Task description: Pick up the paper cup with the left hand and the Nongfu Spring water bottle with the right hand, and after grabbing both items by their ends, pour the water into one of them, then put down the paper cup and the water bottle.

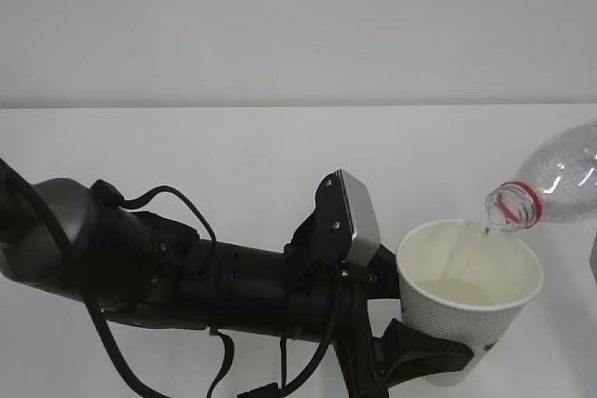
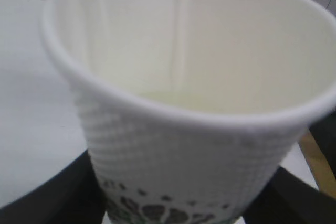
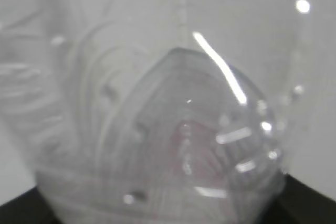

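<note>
Water (image 2: 174,35) falls in a thin stream from the mouth of the Nongfu Spring water bottle (image 1: 560,179) into the paper cup (image 1: 464,309). In the exterior view the bottle comes in from three o'clock, tilted with its open neck and red ring pointing down toward eight o'clock, the mouth just above the cup's far rim. A shallow pool lies at the cup's bottom.

The left hand (image 1: 410,347) reaches in from nine o'clock and holds the cup upright above the white table (image 1: 233,165), its black fingers (image 1: 424,353) clasped around the lower wall (the dimpled part near the base). In the left wrist view the cup fills the frame, dark fingers at five and seven o'clock against its base, beside the green-black logo (image 2: 157,211).

The right wrist view shows the bottle's clear ribbed body very close and blurred; black finger edges sit at the bottom corners, pinching the bottle between them.
</note>
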`<state>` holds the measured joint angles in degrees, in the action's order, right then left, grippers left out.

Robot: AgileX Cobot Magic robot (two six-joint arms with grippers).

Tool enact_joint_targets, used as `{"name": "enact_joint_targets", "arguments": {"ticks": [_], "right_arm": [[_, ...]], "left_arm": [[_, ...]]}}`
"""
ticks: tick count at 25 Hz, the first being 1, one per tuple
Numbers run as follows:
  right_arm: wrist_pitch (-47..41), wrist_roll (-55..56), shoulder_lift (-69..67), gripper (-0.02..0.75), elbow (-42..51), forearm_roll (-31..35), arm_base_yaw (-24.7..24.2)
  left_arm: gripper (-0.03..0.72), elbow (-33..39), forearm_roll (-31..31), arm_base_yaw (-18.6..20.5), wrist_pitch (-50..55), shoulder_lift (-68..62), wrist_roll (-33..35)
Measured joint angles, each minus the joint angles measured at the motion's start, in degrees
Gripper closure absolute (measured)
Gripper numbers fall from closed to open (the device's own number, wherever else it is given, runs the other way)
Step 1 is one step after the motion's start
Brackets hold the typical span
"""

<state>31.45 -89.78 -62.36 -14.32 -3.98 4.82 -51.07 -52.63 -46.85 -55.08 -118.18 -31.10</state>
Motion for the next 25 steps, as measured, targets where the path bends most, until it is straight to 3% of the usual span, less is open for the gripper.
{"name": "enact_joint_targets", "arguments": {"ticks": [25], "right_arm": [[0.4,-0.2,0.0,0.253,0.0,0.2,0.0]], "left_arm": [[0.181,0.0,0.0,0.0,0.1,0.0,0.0]]}}
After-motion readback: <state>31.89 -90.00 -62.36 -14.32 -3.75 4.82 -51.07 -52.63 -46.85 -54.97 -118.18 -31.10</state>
